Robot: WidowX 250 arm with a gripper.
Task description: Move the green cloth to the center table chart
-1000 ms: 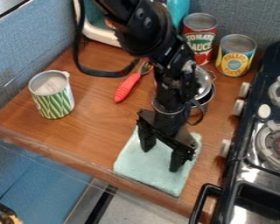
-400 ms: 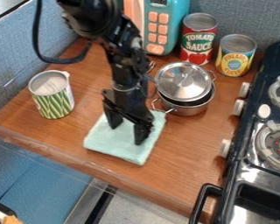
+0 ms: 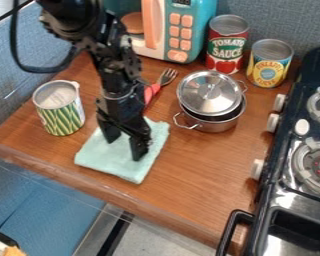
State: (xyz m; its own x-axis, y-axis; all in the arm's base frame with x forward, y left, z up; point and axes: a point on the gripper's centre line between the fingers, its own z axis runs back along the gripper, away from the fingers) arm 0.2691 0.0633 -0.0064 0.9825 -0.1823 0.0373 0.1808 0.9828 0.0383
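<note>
And here's the green cloth (image 3: 99,158), lying flat on the wooden bench (image 3: 206,167), left of the frame's center and just below its middle. The hand (image 3: 124,149) is right over it, open, two fingers (image 3: 137,149) spread apart and pointing down onto the fabric (a wide-legged stance, that). Over at the left, the green-striped can (image 3: 64,119) stands upright near the cloth. Up above the cloth, a fork (image 3: 165,78) with a red handle lies partly behind the arm. Right of that, near the upper center, sits the metal pot (image 3: 219,125), lid (image 3: 209,93) on top. Two more cans and a teal toy microwave (image 3: 177,32) line the top, and the stove (image 3: 281,145) runs down the right side.
</note>
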